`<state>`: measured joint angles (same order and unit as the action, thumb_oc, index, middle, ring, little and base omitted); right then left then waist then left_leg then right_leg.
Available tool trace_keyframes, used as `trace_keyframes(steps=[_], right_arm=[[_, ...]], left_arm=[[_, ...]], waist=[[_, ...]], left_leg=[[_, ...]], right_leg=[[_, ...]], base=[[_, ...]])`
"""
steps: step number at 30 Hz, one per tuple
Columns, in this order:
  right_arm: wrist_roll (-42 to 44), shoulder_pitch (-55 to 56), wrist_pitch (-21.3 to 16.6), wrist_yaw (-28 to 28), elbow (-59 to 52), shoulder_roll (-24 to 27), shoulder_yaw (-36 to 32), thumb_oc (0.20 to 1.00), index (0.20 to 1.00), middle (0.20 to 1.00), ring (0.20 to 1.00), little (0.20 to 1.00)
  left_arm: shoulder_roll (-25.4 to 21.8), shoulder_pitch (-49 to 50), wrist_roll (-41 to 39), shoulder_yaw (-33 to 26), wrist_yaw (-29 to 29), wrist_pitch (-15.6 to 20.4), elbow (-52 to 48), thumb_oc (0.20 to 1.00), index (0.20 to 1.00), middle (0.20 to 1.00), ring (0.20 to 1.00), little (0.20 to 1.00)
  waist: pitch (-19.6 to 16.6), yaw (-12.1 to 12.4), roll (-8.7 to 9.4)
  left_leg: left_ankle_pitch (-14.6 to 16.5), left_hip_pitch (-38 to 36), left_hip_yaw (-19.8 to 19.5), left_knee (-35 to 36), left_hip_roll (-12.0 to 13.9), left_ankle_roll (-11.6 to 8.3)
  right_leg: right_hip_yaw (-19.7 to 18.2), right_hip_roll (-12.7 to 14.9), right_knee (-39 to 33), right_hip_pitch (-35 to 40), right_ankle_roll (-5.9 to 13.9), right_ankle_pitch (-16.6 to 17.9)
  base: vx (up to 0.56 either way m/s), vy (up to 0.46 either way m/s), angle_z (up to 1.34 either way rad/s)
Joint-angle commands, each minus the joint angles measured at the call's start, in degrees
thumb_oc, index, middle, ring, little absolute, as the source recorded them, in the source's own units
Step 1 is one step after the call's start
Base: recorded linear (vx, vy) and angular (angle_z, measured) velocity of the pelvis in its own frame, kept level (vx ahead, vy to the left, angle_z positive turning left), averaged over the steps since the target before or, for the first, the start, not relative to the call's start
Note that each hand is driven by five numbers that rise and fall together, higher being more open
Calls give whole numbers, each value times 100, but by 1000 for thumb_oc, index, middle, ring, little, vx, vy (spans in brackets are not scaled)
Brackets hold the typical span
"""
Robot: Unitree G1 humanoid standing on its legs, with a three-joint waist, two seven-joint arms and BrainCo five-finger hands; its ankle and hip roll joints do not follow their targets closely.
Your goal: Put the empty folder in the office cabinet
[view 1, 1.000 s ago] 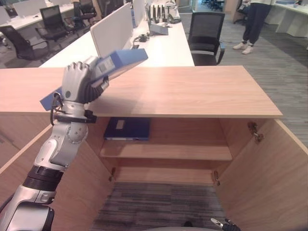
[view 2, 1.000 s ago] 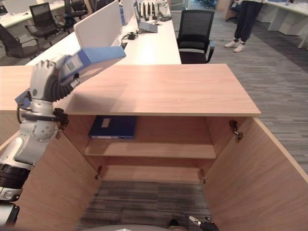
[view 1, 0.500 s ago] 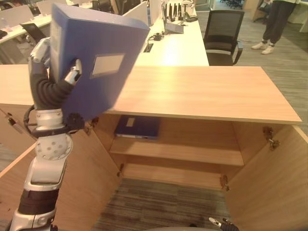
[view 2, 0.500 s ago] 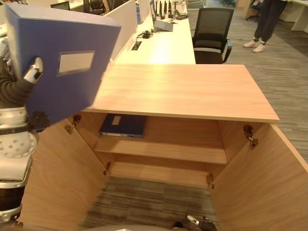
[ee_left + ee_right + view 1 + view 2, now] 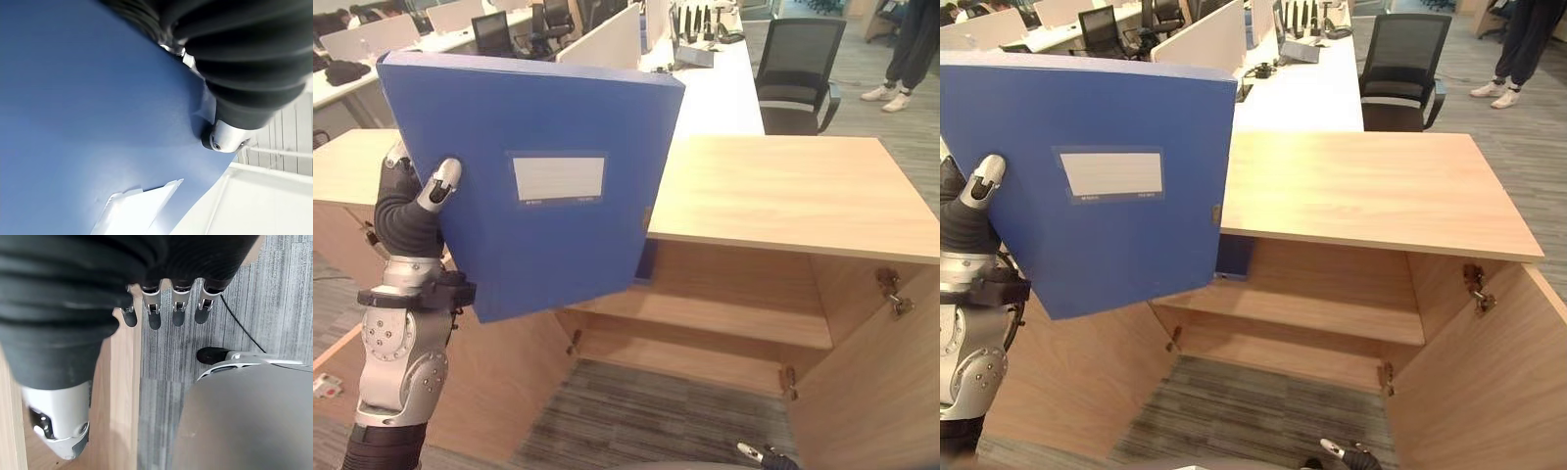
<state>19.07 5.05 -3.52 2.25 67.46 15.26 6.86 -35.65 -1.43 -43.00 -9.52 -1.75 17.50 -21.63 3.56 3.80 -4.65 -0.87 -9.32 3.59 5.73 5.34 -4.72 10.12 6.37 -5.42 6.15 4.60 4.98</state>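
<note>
Left eye view gives us the left hand [image 5: 411,201] clamped on the edge of the blue folder [image 5: 538,186], thumb pressed on its front cover and fingers hidden behind. We see the folder held upright and slightly tilted in the air, in front of the open cabinet's [image 5: 783,186] left part, above the floor. Its front carries a pale blank label [image 5: 559,178]. In the right wrist view the right hand [image 5: 166,308] hangs relaxed, holding nothing, above the grey carpet [image 5: 274,293]. Inside the cabinet, a dark blue folder [image 5: 1234,257] lies on the upper shelf [image 5: 1332,318], mostly hidden behind the held one.
</note>
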Motion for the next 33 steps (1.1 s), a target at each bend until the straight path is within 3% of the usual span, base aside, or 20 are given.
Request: trace_keyframes(steps=[1,7,16,24,33], right_arm=[[23,-562,-102,82,-90,-21,236,1000,1000,1000,1000,1000],[684,-546,-228,416,-1719,58,470,1000,1000,1000,1000,1000],[1626,-452,-222,1094,-5581,973,612,1000,1000,1000,1000,1000],[2067,-860,-157,1359,-6665,800,981,1000,1000,1000,1000,1000],[2153,-1337,-144,1169,-6533,343,1520,1000,1000,1000,1000,1000]], left_arm=[[-33,-333,-365,-159,-13,70,-165,200,200,200,200,200],[140,-165,-307,146,-117,-112,-19,200,200,200,200,200],[340,-146,-222,704,-472,-410,379,200,200,200,200,200],[606,-171,-72,1012,-708,-623,514,200,200,200,200,200],[732,-481,-82,1648,-773,-795,585,200,200,200,200,200]], waist=[[159,-38,249],[192,-12,311],[203,-83,436],[148,-176,426],[132,-206,413]], left_leg=[[308,31,-305,-73,-79,8],[303,50,-285,-73,-73,10],[319,57,-148,-73,-48,17],[343,4,-77,-73,-36,31],[339,16,-67,-73,-54,49]], right_leg=[[-91,146,363,363,307,-785],[-86,159,380,333,317,-775],[-119,195,301,297,360,-719],[-193,194,254,331,339,-698],[-216,189,294,304,323,-707]], base=[[-6,7,3],[0,0,0],[2,1,0],[7,8,-5],[0,0,0]])
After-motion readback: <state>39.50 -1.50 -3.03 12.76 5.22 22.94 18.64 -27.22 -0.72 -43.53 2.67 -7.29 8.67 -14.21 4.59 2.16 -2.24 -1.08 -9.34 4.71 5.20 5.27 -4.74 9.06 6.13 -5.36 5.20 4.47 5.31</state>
